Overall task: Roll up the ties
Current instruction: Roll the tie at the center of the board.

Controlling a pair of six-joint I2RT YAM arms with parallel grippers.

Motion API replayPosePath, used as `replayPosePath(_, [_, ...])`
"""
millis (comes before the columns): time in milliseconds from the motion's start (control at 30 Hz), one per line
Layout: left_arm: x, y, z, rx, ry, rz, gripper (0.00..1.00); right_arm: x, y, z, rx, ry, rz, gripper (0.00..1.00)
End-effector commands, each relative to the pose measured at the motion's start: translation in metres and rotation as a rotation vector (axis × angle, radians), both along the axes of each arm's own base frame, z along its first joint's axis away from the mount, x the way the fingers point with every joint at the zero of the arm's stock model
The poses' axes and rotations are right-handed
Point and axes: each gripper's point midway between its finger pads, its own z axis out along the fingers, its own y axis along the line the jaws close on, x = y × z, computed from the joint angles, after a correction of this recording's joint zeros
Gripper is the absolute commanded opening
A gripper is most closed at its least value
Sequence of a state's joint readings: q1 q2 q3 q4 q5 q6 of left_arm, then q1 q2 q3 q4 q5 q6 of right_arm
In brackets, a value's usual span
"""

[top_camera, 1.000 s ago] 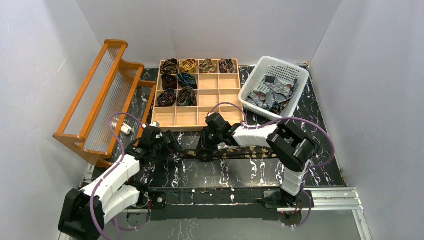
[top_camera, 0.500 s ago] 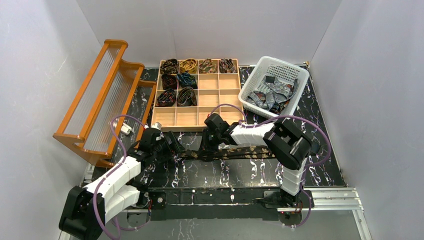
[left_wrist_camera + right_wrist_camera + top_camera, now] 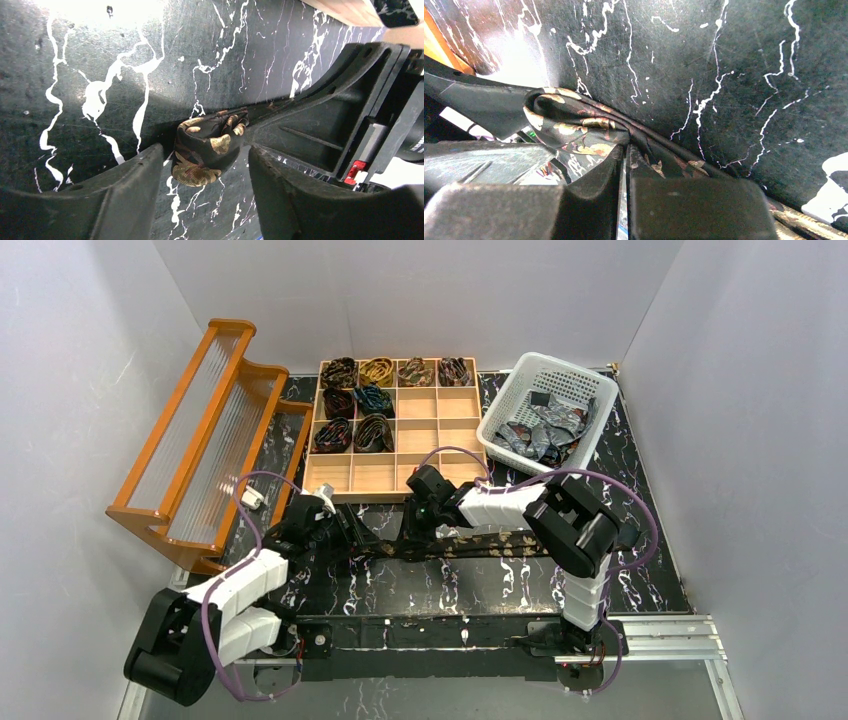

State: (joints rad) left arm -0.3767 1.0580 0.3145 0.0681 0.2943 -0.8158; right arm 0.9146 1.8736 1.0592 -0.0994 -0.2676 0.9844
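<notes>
near edge first: the left gripper (image 3: 204, 152) stands partly open, its two fingers (image 3: 135, 190) spread either side of the folded end of the dark brown tie (image 3: 207, 147), which bunches up in a small loop between them, flat on the table (image 3: 450, 585). just beside it at 3 o'clock, the right gripper (image 3: 624, 150) is pinched almost closed, nipping that same gold-patterned tie right behind the fold. from there the tie runs out flat toward 3 o'clock, a long strip across the near part of the black marbled top, passing under the right arm. further back at 12 o'clock sits the wooden tray (image 3: 437, 403), with eight rolled ties (image 3: 338, 402) tucked into its far-left compartments, one coil per cell. at 2 o'clock, the white basket (image 3: 560, 365) holds a heap of loose ties (image 3: 545, 430), grey-silver by the look. over at 10 o'clock the wooden rack (image 3: 200, 430) leans along the left side.
</notes>
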Motion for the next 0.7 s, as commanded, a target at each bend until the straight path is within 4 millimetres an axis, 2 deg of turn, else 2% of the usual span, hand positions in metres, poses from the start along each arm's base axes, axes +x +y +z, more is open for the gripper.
replayPosePath(0, [-0.02,-0.001,-0.021,-0.015,0.079,-0.028,0.58,-0.007,-0.021,-0.034,-0.121,0.064,-0.012,0.11])
replayPosePath(300, [-0.025,-0.001,-0.026,-0.034,0.07,-0.036,0.48,-0.009,-0.024,-0.04,-0.118,0.094,-0.01,0.1])
replayPosePath(467, [-0.019,0.0,-0.025,-0.025,0.047,-0.022,0.46,-0.009,-0.023,-0.04,-0.116,0.098,-0.002,0.1])
replayPosePath(567, [-0.017,0.01,-0.029,0.044,0.057,0.002,0.56,-0.01,-0.023,-0.04,-0.119,0.099,0.002,0.1])
replayPosePath(667, [-0.014,0.02,-0.029,0.101,0.056,0.032,0.61,-0.009,-0.023,-0.041,-0.122,0.101,0.0,0.1])
